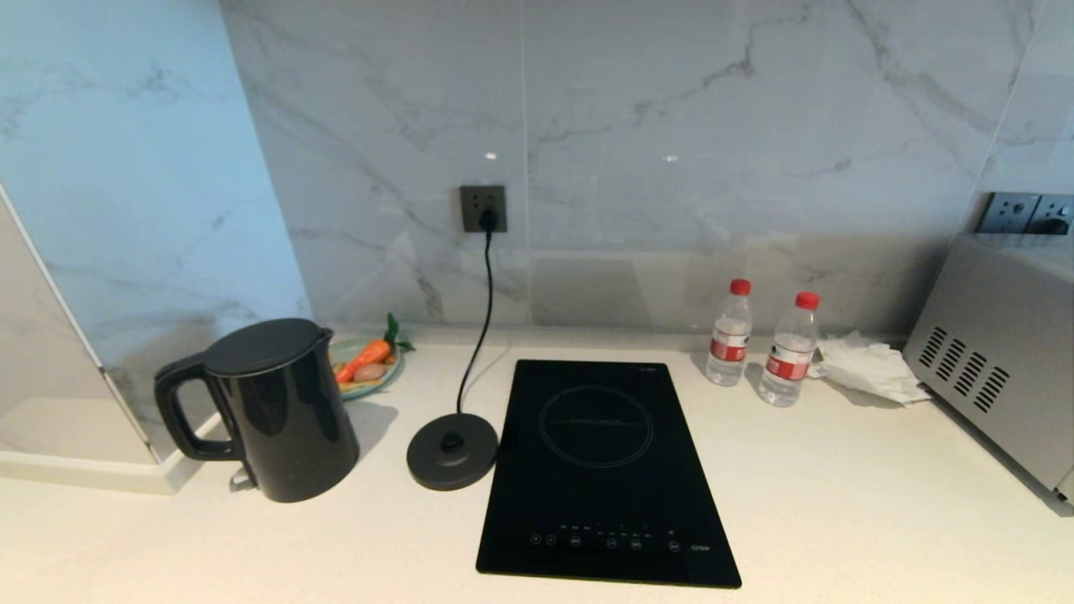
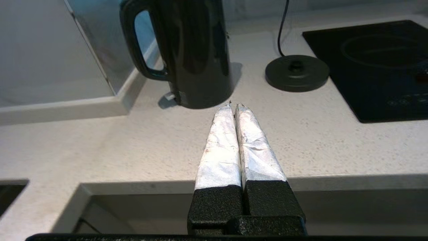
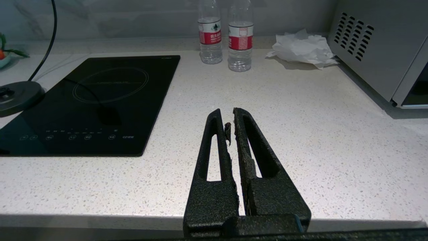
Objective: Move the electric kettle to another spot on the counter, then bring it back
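On the counter (image 1: 839,503), far left, the electric kettle (image 1: 273,411) stands upright off its round base (image 1: 453,450), which lies just right of it; neither arm shows in the head view. Glossy black, flat lid on, loop handle pointing left. From the left wrist, the left gripper (image 2: 234,106) is clenched on nothing, near the kettle's foot without touching. From the right wrist, the right gripper (image 3: 227,117) hangs closed, empty, well right. Judgement: kettle unheld; the next move needs opened fingers at the handle.
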{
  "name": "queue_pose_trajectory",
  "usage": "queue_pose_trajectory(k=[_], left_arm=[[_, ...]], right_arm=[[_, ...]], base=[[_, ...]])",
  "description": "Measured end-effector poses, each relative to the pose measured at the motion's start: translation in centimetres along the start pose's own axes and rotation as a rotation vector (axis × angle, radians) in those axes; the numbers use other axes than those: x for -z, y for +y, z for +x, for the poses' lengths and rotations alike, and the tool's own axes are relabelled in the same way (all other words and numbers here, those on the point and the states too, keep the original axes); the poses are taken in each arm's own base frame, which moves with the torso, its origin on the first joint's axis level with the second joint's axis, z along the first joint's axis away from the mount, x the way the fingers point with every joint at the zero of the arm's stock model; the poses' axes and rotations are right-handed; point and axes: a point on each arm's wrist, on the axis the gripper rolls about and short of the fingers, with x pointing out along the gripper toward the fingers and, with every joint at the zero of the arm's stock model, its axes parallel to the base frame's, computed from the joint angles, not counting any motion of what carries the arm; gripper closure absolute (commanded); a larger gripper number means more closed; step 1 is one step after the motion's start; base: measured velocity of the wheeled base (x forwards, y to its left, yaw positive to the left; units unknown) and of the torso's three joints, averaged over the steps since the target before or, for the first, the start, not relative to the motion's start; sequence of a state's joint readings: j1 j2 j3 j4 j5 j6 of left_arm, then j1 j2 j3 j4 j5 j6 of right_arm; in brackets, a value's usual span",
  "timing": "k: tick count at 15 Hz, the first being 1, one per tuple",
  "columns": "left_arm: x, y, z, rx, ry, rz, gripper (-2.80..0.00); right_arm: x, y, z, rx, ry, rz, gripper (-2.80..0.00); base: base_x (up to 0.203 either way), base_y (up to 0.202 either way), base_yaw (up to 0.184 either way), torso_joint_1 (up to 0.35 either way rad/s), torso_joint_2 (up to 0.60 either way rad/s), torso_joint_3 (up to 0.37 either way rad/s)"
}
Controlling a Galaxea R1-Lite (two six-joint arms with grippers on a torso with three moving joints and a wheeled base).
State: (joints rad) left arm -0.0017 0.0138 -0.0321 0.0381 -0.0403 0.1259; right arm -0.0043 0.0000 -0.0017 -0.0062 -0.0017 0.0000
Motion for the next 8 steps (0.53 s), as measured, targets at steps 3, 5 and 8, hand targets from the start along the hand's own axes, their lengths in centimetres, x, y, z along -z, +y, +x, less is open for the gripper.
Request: queue_pose_trajectory(k=[3,5,8], left_arm=[[0.44,-0.06,0.06,-0.001,0.003,-0.039,0.0],[0.48,-0.06,0.06,0.0,0.0,-0.04,0.0],[0.5,-0.06,0.05,-0.001,-0.001,-0.044,0.0]], right_arm=[[-0.01,0.0,0.0,0.0,-0.001,0.0,0.0],[-0.01,0.0,0.0,0.0,-0.001,0.0,0.0],[0.0,0.0,0.0,0.0,0.0,0.0,0.0]], base=[[0.0,0.0,0.0,0.0,0.0,0.0],[0.0,0.0,0.0,0.0,0.0,0.0],[0.0,0.0,0.0,0.0,0.0,0.0]])
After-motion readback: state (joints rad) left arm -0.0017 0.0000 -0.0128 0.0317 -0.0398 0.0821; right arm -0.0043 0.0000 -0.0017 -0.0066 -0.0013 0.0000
